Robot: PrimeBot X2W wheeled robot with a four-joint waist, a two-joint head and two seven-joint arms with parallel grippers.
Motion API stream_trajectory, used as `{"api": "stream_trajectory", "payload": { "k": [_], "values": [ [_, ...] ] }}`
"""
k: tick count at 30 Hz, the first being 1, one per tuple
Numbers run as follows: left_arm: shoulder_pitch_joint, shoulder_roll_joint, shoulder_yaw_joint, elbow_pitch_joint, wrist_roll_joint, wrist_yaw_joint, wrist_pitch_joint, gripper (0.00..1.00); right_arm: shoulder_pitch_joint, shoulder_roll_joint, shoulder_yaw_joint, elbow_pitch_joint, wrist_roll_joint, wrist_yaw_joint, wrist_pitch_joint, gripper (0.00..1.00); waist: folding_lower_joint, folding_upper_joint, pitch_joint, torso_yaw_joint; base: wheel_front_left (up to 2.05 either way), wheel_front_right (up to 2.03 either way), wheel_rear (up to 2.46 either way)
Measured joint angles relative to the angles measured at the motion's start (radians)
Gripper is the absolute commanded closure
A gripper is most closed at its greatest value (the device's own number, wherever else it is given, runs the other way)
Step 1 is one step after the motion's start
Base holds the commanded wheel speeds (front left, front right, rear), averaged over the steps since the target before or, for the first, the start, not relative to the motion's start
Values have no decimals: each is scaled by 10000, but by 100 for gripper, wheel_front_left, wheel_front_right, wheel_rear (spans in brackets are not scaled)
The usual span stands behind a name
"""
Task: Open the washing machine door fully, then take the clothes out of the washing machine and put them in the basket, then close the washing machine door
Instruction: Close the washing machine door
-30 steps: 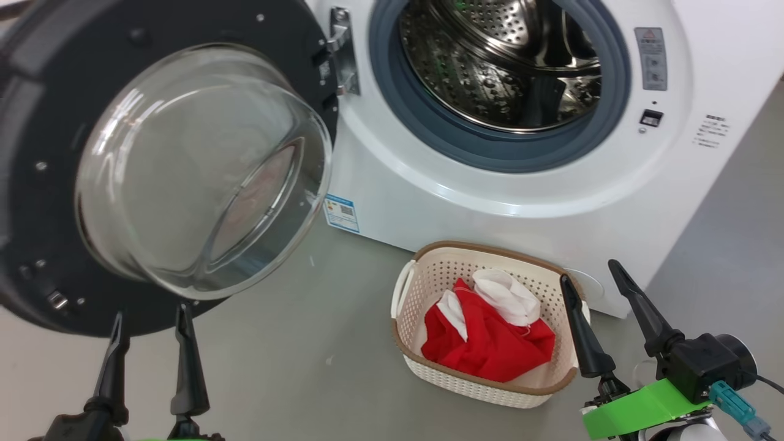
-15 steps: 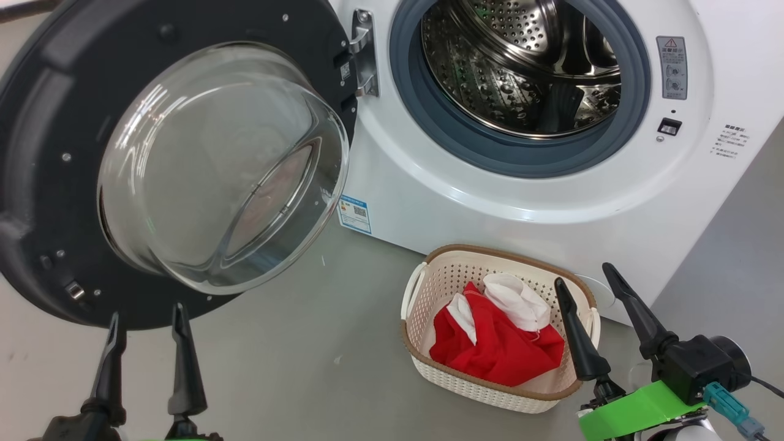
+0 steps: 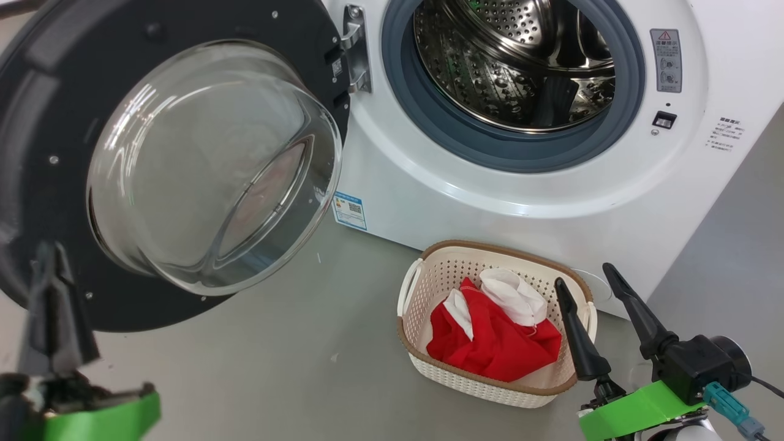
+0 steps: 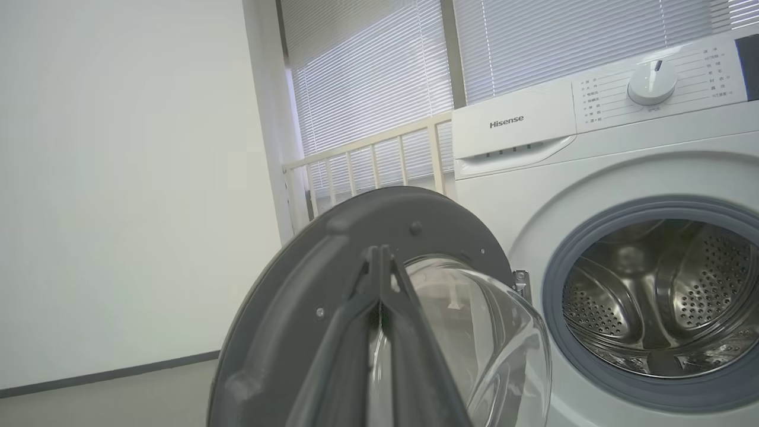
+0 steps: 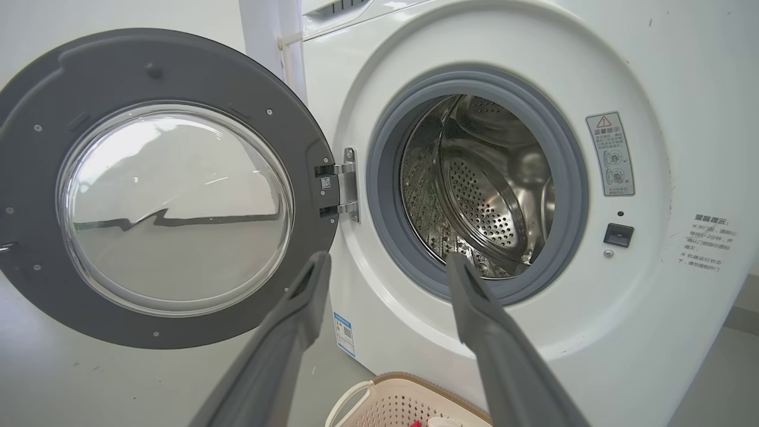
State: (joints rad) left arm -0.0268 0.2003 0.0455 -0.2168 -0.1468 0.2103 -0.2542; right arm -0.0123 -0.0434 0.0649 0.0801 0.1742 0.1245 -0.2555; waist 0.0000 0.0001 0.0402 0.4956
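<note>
The washing machine (image 3: 465,196) stands with its steel drum (image 3: 514,61) showing no clothes. The washing machine door (image 3: 202,159) hangs swung out to the left, glass bowl toward me. On the floor in front sits the basket (image 3: 490,251), holding the clothes (image 3: 496,343), red fabric with a white piece (image 3: 514,297). My left gripper (image 3: 52,257) is shut on nothing, blurred, in front of the door's lower left rim; its fingers (image 4: 379,255) meet before the door (image 4: 296,284). My right gripper (image 3: 582,275) stands open beside the basket's right end and faces the drum (image 5: 386,261).
Bare grey floor (image 3: 294,355) lies between the door and the basket. A white railing (image 4: 367,160) and window blinds stand behind the machine, with a white wall to its left. The door hinge (image 3: 355,49) sits at the opening's left edge.
My left gripper has closed its fingers and swung left and upward, in front of the door's rim. The right gripper has held still. The head camera shifted slightly.
</note>
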Motion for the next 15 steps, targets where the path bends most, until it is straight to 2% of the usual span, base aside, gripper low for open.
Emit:
{"api": "stream_trajectory", "payload": {
  "k": [7, 15],
  "values": [
    [-1089, 380, 905, 79, 151, -8, -27, 100, -1, 0, 13, -19, -100, 0, 111, 0, 0, 0, 56, -169, 0, 0, 0],
    [-2589, 583, 2059, 1185, -115, -268, -29, 100, -1, -2, 31, -52, -100, 0, 238, 0, 0, 0, -25, -448, 0, 0, 0]
  ]
}}
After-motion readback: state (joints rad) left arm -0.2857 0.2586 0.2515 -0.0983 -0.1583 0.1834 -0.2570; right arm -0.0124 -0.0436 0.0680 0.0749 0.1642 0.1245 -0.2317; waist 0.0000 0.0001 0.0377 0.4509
